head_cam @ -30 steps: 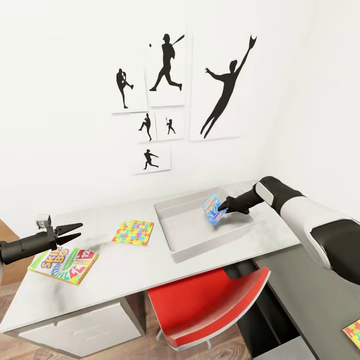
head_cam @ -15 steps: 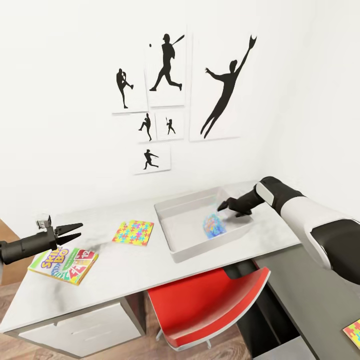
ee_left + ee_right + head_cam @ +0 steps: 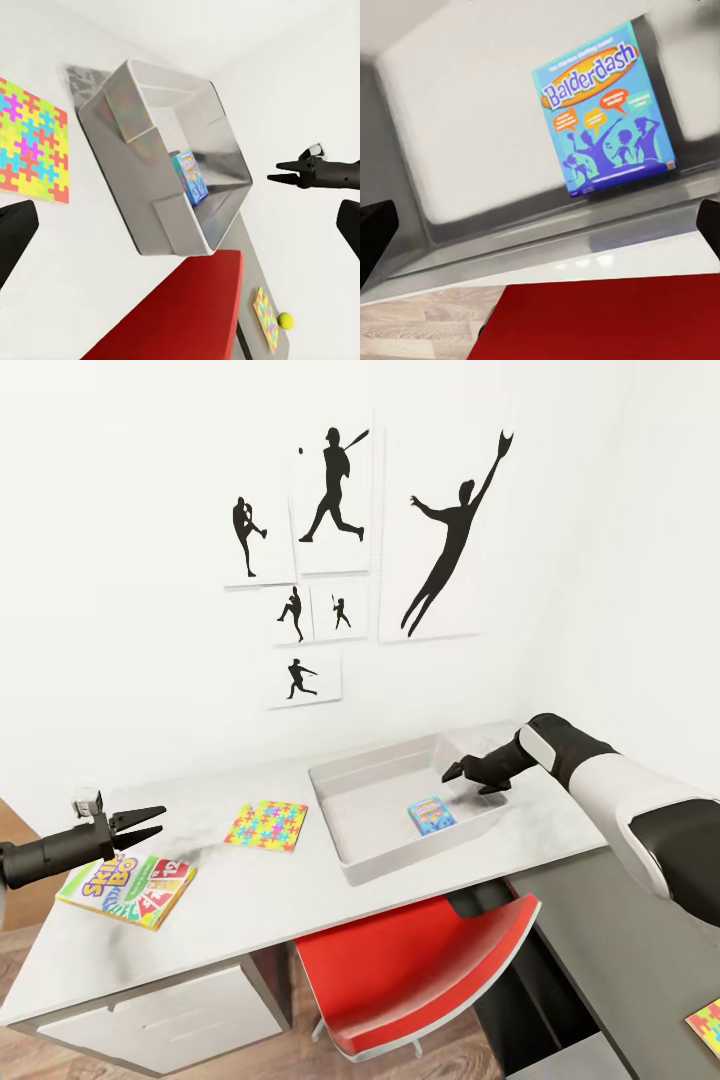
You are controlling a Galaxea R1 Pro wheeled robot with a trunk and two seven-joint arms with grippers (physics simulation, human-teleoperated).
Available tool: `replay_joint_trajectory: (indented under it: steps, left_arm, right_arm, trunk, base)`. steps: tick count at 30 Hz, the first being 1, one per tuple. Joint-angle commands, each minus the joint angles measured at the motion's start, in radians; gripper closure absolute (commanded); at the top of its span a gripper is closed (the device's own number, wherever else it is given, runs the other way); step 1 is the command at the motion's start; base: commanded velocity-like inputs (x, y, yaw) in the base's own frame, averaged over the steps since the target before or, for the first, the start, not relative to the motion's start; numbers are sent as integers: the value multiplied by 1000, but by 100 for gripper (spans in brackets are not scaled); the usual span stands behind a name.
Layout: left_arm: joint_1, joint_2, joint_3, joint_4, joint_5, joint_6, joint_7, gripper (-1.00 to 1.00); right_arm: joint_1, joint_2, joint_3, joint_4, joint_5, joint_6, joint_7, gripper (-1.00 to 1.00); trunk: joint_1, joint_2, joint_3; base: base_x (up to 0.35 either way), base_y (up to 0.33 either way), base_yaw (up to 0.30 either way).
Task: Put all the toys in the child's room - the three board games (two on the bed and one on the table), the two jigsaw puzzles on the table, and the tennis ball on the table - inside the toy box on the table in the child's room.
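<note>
Balderdash box (image 3: 431, 815) lies flat inside the toy box (image 3: 345, 855) — right tool (image 3: 452, 772) above it, fingers apart, empty; left tool (image 3: 148, 824) apart too, over Skip-Bo (image 3: 127, 889).

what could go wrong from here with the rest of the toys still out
1. The open right gripper hovers just above the shallow light grey toy box; a careless pullback might clip its far rim and shift it.
2. The multicolour jigsaw puzzle square lies flat on the pale grey desk top, so the fingers may struggle to get under its thin edge.
3. The yellow tennis ball sits loose by another puzzle square; a nudge could roll it off.
</note>
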Motion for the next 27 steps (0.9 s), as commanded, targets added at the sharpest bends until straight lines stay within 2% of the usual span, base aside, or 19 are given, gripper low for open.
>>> replay_joint_trajectory:
  steps: [1, 12, 21, 27]
  left_arm:
    - [-1, 0, 2, -1, -11, 10, -9, -100]
    - [-1, 1, 2, -1, -11, 11, -9, -100]
    - [-1, 1, 2, -1, -11, 12, -9, -100]
    - [-1, 2, 2, -1, -11, 12, -9, -100]
  right_arm:
    - [-1, -1, 8, -1, -2, 2, 6, -100]
    - [-1, -1, 1, -11, -6, -10, 9, -100]
    - [-2, 2, -55, -16, -8, -23, 6, -100]
    - [-2, 6, -66, -16, -8, -52, 3, -100]
  trunk:
    - [1, -2, -2]
    - [1, -2, -2]
    - [1, -2, 2]
    - [1, -2, 11]
  base:
    - [0, 0, 0]
    - [-36, 8, 0]
    - [-58, 12, 0]
    - [-5, 1, 0]
